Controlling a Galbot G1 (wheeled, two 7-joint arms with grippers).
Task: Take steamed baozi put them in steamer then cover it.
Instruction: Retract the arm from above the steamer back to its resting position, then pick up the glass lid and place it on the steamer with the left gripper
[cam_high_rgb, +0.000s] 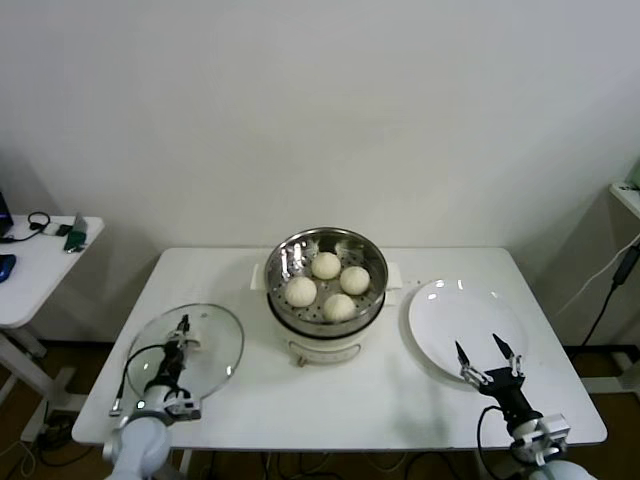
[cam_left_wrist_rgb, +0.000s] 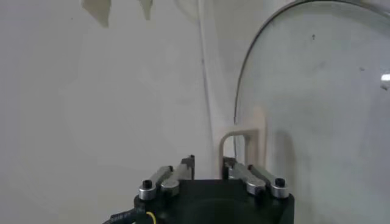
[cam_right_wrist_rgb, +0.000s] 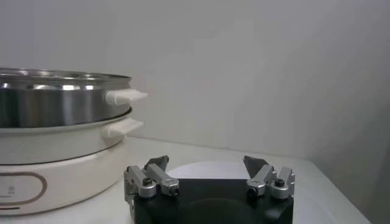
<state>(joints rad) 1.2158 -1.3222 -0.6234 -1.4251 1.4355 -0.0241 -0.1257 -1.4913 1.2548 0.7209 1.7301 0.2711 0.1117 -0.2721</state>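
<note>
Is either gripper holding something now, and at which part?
The left gripper has its fingers around the white bar handle of the round clear glass lid; a firm grip cannot be told. The right gripper is open, holding nothing.

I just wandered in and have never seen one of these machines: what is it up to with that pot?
All four baozi already sit in the steamer at the table's middle. The left gripper is down at the handle of the glass cover, which lies flat on the table's left side, its fingers narrowed around the handle. The right gripper hangs open over the empty white plate.
</note>
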